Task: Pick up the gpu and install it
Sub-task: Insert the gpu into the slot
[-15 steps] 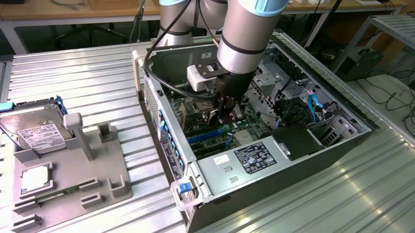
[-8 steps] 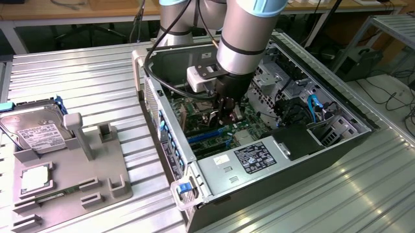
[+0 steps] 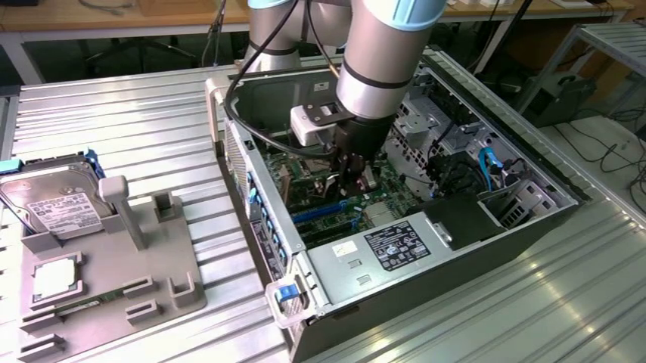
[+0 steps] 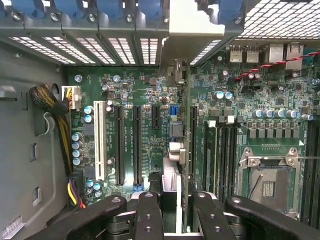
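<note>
The robot arm reaches down into an open computer case [image 3: 302,249] that lies on its side on a ribbed metal table [image 3: 131,121]. The gripper [image 3: 355,175] is low inside the case, just above the green board [image 3: 376,210]. In the wrist view, the gripper [image 4: 176,210] has its two black fingers [image 4: 148,215] squeezed on the gpu [image 4: 176,145], which stands on its thin edge between them. The card runs away from the gripper over the motherboard [image 4: 150,95] and lines up with the long black slots [image 4: 120,145] next to it. Its pale metal end [image 4: 186,25] sits up by the back wall of the case, near the row of blue clips [image 4: 95,7]. I cannot tell if the card is pushed all the way into a slot. Beside it sit the memory slots [image 4: 222,150] and the bare square chip socket [image 4: 267,185]. A bunch of yellow and black wires [image 4: 62,125] is plugged in at the far side of the board. On the exterior view's left, a grey holder tray [image 3: 121,265] rests on the table, well apart from the case. It holds a silver hard drive [image 3: 56,204] with a white label and a small square silver chip [image 3: 56,276].
</note>
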You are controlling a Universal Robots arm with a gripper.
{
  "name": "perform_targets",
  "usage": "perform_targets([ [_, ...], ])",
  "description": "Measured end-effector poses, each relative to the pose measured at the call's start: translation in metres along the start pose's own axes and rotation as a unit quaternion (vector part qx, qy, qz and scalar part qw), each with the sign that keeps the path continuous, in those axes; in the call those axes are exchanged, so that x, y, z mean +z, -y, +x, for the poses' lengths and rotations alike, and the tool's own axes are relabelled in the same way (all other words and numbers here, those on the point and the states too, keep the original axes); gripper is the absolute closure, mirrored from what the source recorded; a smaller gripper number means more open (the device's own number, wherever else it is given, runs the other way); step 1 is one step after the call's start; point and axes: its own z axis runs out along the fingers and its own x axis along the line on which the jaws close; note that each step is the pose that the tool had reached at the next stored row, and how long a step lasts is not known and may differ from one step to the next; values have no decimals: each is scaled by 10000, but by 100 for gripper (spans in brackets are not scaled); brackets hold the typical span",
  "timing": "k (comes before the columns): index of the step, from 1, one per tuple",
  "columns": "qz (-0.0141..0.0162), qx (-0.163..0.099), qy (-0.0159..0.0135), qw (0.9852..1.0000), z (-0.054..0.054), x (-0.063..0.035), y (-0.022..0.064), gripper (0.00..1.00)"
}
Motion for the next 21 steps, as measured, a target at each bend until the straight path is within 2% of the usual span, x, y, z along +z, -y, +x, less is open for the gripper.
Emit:
perform_targets([
  [9, 0, -1, 0, 10000, -1, 14, -8, 72],
  [12, 23, -7, 0, 10000, -12, 20, -11, 72],
  [21, 29, -14, 1, 10000, -31, 107, -31, 72],
])
